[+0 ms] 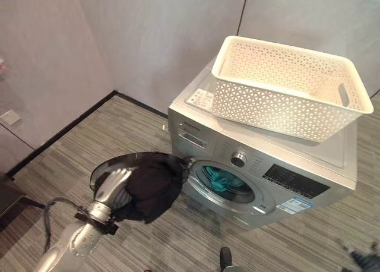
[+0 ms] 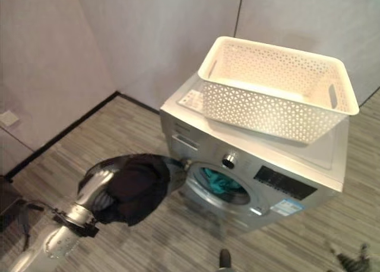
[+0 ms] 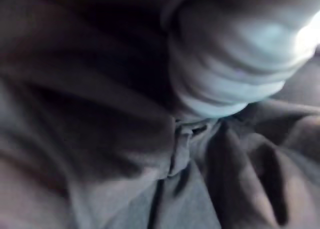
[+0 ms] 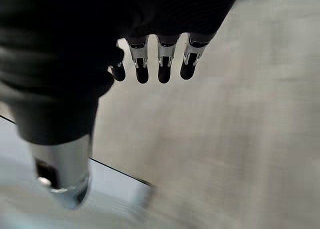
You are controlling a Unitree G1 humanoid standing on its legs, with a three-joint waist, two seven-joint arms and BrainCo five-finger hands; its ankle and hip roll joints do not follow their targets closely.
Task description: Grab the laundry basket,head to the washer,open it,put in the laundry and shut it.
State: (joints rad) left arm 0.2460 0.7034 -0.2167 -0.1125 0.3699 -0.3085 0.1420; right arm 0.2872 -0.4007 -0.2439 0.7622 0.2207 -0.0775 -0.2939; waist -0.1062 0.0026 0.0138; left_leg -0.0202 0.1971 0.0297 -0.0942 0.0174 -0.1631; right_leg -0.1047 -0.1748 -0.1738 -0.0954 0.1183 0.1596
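Closest to the head camera, the left robot hand (image 1: 113,189) reaches up from the lower left with a black garment (image 1: 149,187) bunched over it. That garment sits in front of the open round washer door (image 1: 104,172), just beside the drum opening. The fingers are curled round the cloth; the left wrist view gives dark folds of fabric (image 3: 100,139) and a pale blurred shape that cannot be identified.

Inside the drum, a teal piece of laundry (image 1: 221,179) lies behind the door ring, partly hidden by the rim. Up on the washer (image 1: 285,183) stands the cream laundry basket (image 1: 285,88), well apart from the left robot hand, and its inside shows no clothing.

Over the striped floor (image 4: 240,139), the right robot hand (image 4: 160,59) hangs with fingers straight and apart, holding nothing; its palm is hidden under the dark cover
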